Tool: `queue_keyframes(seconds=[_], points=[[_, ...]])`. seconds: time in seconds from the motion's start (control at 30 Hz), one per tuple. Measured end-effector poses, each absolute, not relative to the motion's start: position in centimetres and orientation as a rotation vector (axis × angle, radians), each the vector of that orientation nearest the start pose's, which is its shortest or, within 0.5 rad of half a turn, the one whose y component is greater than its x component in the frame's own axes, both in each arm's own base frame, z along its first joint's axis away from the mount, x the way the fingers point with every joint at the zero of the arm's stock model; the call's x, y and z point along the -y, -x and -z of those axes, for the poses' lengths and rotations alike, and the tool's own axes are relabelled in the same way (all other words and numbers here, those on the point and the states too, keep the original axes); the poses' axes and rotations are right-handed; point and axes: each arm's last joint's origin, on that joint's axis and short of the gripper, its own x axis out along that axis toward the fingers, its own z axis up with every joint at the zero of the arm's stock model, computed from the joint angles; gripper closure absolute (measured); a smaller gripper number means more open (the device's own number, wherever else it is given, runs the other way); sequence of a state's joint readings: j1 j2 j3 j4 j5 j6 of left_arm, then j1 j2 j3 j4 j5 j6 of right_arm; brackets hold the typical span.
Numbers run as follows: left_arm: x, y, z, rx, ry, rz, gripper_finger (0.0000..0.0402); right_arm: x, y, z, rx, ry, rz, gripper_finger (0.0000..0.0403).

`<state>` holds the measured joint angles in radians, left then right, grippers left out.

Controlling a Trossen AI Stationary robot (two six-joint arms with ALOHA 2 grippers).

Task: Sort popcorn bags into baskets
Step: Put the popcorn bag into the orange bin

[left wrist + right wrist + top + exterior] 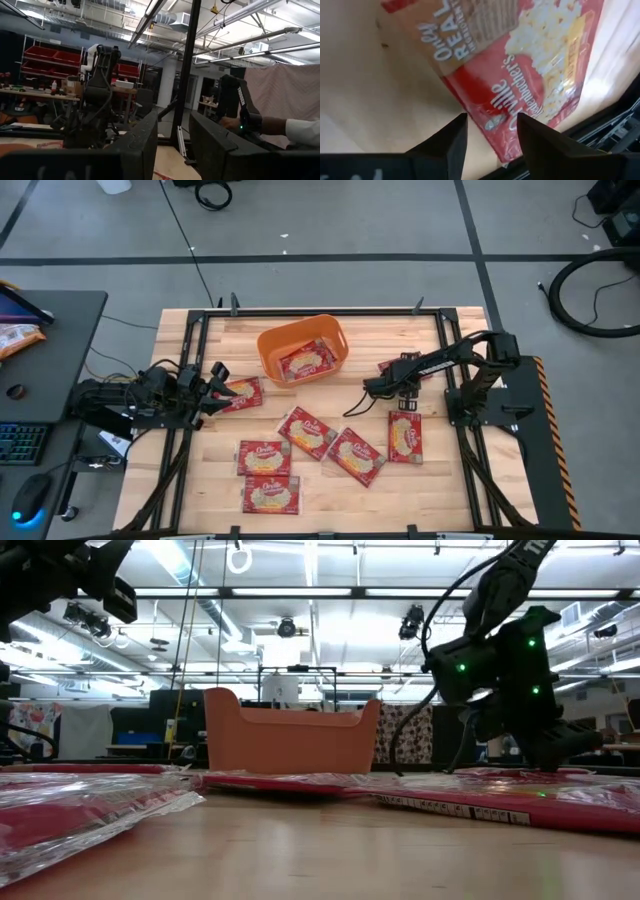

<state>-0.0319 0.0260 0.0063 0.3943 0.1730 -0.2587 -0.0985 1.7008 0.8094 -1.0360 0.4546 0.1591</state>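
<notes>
Popcorn bags lie flat all over the wooden counter (pixel 440 480). Nearest the front edge sits one bag (pixel 271 494), with another (pixel 263 456) just behind it. More bags lie in the middle: one (pixel 307 431), one (pixel 356 456) and one (pixel 404 436) toward the right edge.

Right tool (pixel 488 131) hangs low over a bag (pixel 530 65) by the right edge of the counter. Its two dark fingers (pixel 447 142) are spread apart, and the bag's red edge shows in the gap between them. They hold nothing. Words on this bag read "Only REAL" and "Orville Redenbacher's", next to a picture of popcorn.

Left tool (pixel 213 387) sits at the left edge of the counter, with a bag (pixel 240 393) right by its tips. In the left wrist view its fingers stand apart.

Farther back, near the far edge, stands the orange basket (pixel 268 340). One bag (pixel 305 363) lies inside it.

In the left wrist view, a person's hand (pixel 231 123) and white sleeve (pixel 302 131) show in the room.
</notes>
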Motion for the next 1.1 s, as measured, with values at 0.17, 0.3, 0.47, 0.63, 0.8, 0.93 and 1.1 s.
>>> queue_keyframes(seconds=[0.17,0.3,0.47,0.63,0.8,0.93,1.1], points=[[0.8,-9.2,-20.1,0.347,0.223,0.249,0.0285,3.7,-21.8,-12.0,-1.877,0.278,0.444,0.0262],[0.8,-9.2,-20.1,0.347,0.22,0.248,0.0285,3.7,-21.7,-11.8,-1.875,0.287,0.42,0.0313],[0.8,-9.2,-20.1,0.348,0.22,0.248,0.0285,3.7,-21.8,-11.9,-1.88,0.289,0.402,0.0385],[0.8,-9.2,-20.1,0.349,0.219,0.248,0.0285,2.7,-22.6,-13.6,-1.919,0.234,0.427,0.0378],[0.8,-9.2,-20.1,0.349,0.217,0.248,0.0285,0.6,-24.3,-17.3,-1.918,0.248,0.458,0.0383],[0.8,-9.1,-20.1,0.35,0.217,0.248,0.0285,-1.4,-26.5,-20.5,-1.773,0.31,0.488,0.0387],[0.8,-9.1,-20.1,0.35,0.22,0.248,0.0285,-2.8,-29.2,-24.8,-1.506,0.367,0.574,0.0381]])
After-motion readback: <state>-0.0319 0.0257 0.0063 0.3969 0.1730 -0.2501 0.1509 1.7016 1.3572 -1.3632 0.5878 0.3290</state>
